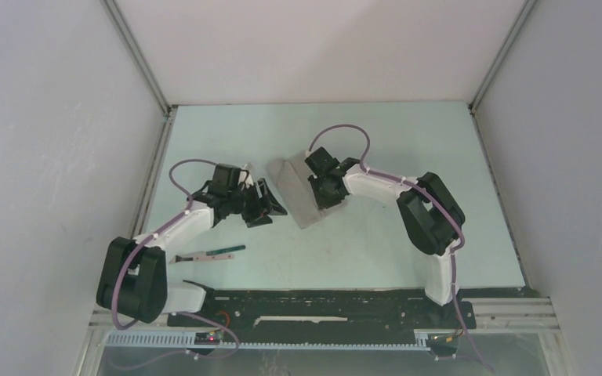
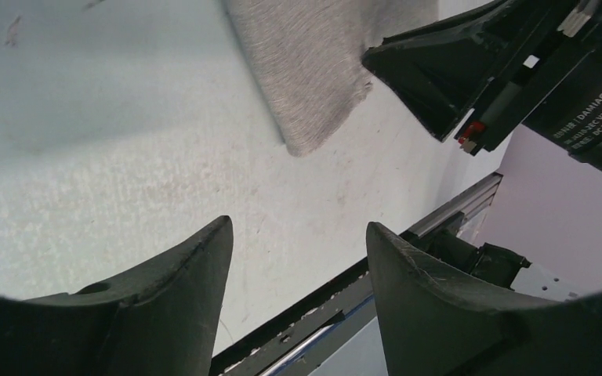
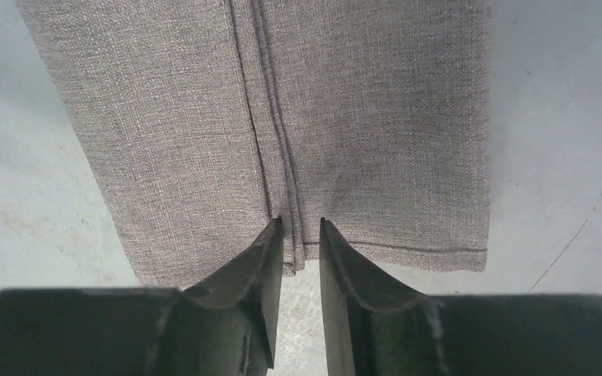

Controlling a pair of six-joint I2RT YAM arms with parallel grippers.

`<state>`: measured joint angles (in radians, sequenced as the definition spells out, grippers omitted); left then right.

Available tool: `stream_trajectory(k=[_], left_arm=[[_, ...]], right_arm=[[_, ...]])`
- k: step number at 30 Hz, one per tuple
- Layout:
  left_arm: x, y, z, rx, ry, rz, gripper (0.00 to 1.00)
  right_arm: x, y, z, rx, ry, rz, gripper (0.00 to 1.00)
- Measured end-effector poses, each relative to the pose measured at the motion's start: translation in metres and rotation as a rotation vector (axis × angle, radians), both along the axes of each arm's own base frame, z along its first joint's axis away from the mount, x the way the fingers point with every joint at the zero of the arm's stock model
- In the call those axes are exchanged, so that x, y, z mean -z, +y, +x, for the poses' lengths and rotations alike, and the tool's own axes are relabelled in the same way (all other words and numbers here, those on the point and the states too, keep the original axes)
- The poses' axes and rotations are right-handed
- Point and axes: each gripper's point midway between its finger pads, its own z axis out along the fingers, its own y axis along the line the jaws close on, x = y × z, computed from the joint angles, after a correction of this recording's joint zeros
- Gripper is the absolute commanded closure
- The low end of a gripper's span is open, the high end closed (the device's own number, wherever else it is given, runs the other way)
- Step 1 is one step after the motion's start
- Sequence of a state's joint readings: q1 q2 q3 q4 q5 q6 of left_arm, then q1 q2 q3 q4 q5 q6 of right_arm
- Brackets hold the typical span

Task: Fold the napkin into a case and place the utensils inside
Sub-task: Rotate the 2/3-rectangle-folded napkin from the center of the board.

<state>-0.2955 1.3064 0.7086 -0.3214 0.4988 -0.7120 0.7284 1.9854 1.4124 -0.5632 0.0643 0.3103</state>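
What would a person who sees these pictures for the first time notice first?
The folded grey napkin at the table's centre, with the right gripper opening around its stacked fold edges at one hem. The left gripper hangs open and empty just left of it, and a green-handled utensil lies nearer the left arm's base.

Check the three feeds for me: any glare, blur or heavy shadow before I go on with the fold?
Top external: soft, even light, no glare; the napkin reads clearly but small. Left wrist: the napkin corner is sharp, the left gripper's fingers loom dark and soft. Right wrist: weave is crisp, the right gripper's fingers dark, slightly soft.
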Motion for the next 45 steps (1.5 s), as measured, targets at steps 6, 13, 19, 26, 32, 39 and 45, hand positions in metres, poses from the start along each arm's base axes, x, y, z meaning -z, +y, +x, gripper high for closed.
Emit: stream_trajectory(k=[6,13,19,26,32,39,45], left_arm=[[-0.008,-0.022,0.019,0.005,-0.020,-0.041,0.42],[-0.011,-0.049,0.070,-0.059,-0.025,-0.049,0.56],[-0.010,-0.070,0.102,-0.077,-0.043,-0.054,0.57],[0.000,-0.070,0.103,-0.079,-0.021,-0.039,0.56],[0.002,-0.068,0.099,-0.065,-0.022,-0.023,0.55],[0.000,-0.059,0.093,-0.056,-0.030,0.013,0.55],[0.004,-0.055,0.093,-0.061,-0.019,0.029,0.60]], right_arm=[[-0.012,-0.003,0.002,0.023,0.033,0.078,0.23],[-0.046,-0.030,0.044,0.122,0.026,0.245,0.22],[-0.026,-0.048,0.064,0.211,0.073,0.273,0.31],[0.004,-0.044,0.042,0.240,0.174,0.294,0.56],[0.007,-0.029,0.016,0.245,0.215,0.362,0.59],[-0.001,-0.006,-0.038,0.215,0.263,0.384,0.33],[-0.021,-0.017,0.001,0.306,0.172,0.457,0.29]])
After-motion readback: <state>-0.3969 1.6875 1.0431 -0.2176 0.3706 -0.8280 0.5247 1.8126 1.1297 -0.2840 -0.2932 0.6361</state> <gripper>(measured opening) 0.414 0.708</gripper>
